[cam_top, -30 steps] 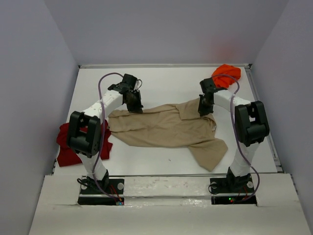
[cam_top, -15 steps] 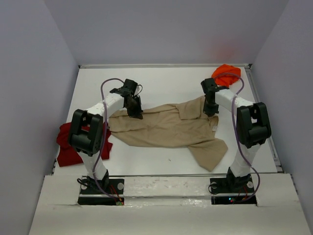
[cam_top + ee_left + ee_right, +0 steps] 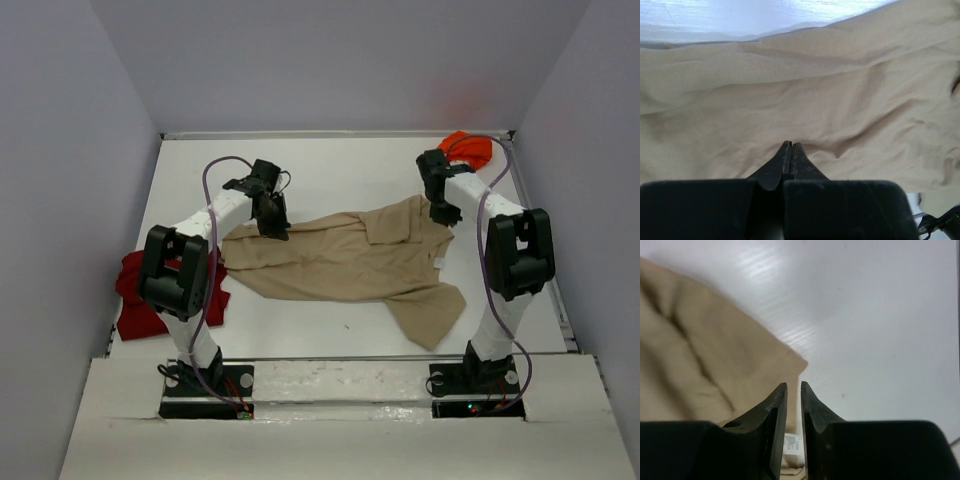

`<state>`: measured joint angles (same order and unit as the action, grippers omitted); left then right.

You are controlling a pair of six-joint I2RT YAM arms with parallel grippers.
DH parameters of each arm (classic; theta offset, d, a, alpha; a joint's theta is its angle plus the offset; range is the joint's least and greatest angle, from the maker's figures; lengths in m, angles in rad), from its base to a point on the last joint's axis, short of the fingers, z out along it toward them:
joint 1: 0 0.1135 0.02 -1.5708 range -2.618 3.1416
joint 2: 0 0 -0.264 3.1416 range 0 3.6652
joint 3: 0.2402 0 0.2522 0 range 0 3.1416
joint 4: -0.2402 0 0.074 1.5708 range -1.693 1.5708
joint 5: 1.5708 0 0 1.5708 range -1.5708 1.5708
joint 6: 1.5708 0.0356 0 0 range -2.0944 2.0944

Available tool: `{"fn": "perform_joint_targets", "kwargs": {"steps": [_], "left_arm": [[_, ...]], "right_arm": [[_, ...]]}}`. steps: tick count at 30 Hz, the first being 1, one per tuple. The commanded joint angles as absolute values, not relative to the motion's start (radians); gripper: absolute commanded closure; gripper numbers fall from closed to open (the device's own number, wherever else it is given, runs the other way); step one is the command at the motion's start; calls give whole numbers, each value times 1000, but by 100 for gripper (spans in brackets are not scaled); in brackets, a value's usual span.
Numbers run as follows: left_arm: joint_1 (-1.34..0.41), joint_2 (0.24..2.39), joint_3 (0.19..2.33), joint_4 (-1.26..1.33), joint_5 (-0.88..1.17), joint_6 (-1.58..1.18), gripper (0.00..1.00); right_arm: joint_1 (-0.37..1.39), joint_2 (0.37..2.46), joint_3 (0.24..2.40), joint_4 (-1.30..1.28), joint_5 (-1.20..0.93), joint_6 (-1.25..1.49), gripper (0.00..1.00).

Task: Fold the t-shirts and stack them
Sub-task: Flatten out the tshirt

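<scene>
Spreading of tan shirt [image 3: 345, 262], rumpled at the middle of the table [image 3: 350, 165]. Left pincer [image 3: 790, 144], pressed together, hovers over its left part. Right pincer [image 3: 794, 385], slightly spread and empty, hangs over the far right corner. Advised: grip that corner, draw the cloth taut, then fold.

Overhead, two wrist close-ups; common tan shirt [image 3: 340, 262]

A white, smooth, flat table [image 3: 340, 170] carries three garments lying directly on it. A large tan short-sleeved cloth shirt [image 3: 340, 262] is spread crumpled across the middle, one sleeve trailing toward the near right. A dark red cloth shirt [image 3: 135, 300] lies bunched at the left edge and a bright orange cloth shirt [image 3: 472, 150] is heaped in the far right corner, only the latter well apart from the tan one.
</scene>
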<state>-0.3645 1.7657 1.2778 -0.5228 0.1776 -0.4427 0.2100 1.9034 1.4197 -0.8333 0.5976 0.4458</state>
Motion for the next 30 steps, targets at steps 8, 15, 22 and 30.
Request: {"fn": "perform_joint_targets", "kwargs": {"steps": [8, 15, 22, 30], "left_arm": [[-365, 1807, 1304, -541, 137, -503, 100], [-350, 1881, 1396, -620, -76, -534, 100], [-278, 1818, 1423, -589, -180, -548, 65], [-209, 1821, 1457, -571, -216, -489, 47]], "right_arm": [[224, 1695, 1408, -624, 65, 311, 50], [183, 1752, 1353, -561, -110, 302, 53], [153, 1750, 1345, -522, -239, 296, 49], [132, 1785, 1304, -494, -282, 308, 50]]}}
